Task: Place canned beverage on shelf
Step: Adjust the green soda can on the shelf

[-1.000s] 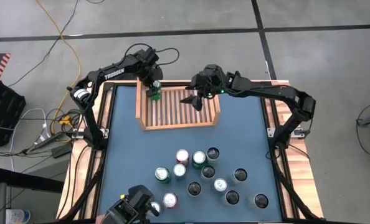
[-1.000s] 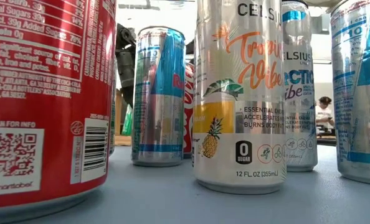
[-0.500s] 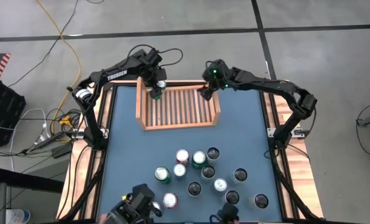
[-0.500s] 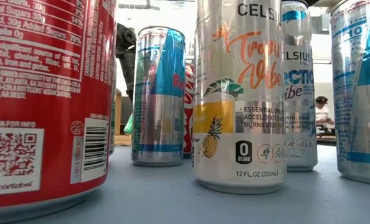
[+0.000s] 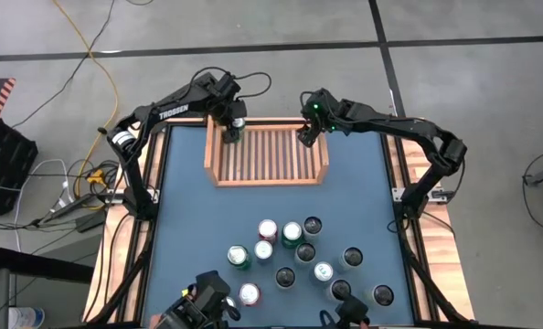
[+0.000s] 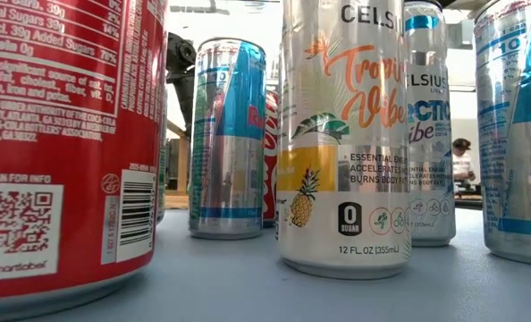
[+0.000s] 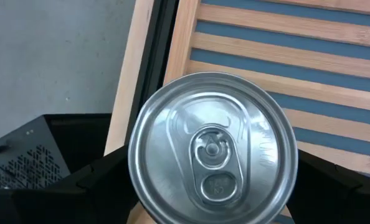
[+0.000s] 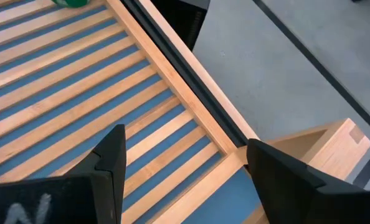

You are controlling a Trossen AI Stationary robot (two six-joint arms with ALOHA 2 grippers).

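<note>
The shelf (image 5: pixel 267 157), a light-wood slatted tray, lies at the table's far middle. A silver-topped can (image 7: pixel 213 146) with a green body (image 8: pixel 70 2) stands upright in its far left corner (image 5: pixel 232 135). My left gripper (image 5: pixel 232 126) comes down over the can, one finger on either side of it. My right gripper (image 5: pixel 305 134) hangs open over the shelf's far right corner (image 8: pixel 225 146), with nothing between its fingers (image 8: pixel 185 168). My left gripper has the can's upper body between its two fingers (image 7: pixel 110 180), one on each opposite side. The fingers slant down from the far left. The can's wide top (image 7: pixel 213 146) hides the pads. The can is upright in the shelf's corner; its base is hidden.
Several more cans (image 5: pixel 294 260) stand clustered on the blue mat near the table's front edge, and they fill the low view (image 6: pixel 341 134). The wooden table border (image 5: pixel 409 164) runs along both sides. Bare mat lies between the shelf and the cluster.
My right gripper has gone from over the shelf's middle toward its far right corner, sinking and tipping further downward, still open. The shelf and the can in it have shifted slightly toward the table's right edge.
</note>
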